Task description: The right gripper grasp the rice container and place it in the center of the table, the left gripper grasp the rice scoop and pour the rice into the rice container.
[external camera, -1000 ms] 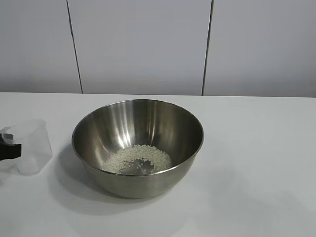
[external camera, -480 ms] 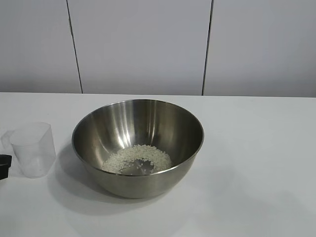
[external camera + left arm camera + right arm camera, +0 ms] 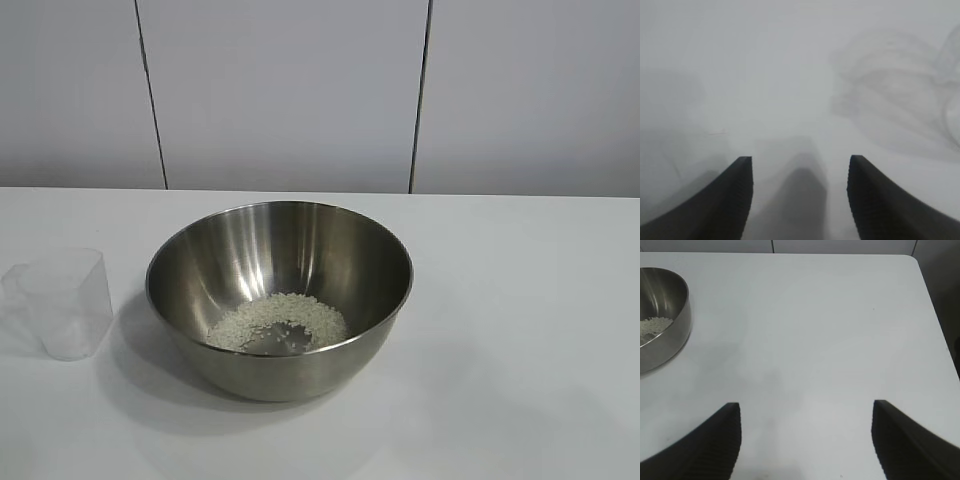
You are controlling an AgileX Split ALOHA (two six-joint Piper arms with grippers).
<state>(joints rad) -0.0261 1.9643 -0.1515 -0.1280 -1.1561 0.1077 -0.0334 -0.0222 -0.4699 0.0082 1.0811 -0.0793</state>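
The rice container (image 3: pixel 330 250), a wide steel bowl, stands in the middle of the white table (image 3: pixel 520 330) with the rice (image 3: pixel 280 320) heaped in its bottom. Left of it the rice scoop (image 3: pixel 68 300), a clear plastic cup, stands upright and free on the table. Neither arm shows in the exterior view. The left gripper (image 3: pixel 800 162) is open over bare tabletop, with the scoop (image 3: pixel 890 95) a blurred shape ahead and off to one side. The right gripper (image 3: pixel 806 407) is open and empty above the table, well away from the rice container (image 3: pixel 670 325) and its rice (image 3: pixel 652 326).
A pale panelled wall (image 3: pixel 290 90) rises behind the table. The right wrist view shows the table's rounded corner and side edge (image 3: pixel 935 315), with dark floor beyond it.
The left gripper has let go of the rice scoop and drawn back out of the exterior view to the left. The scoop now stands alone. The bowl and right gripper have not moved.
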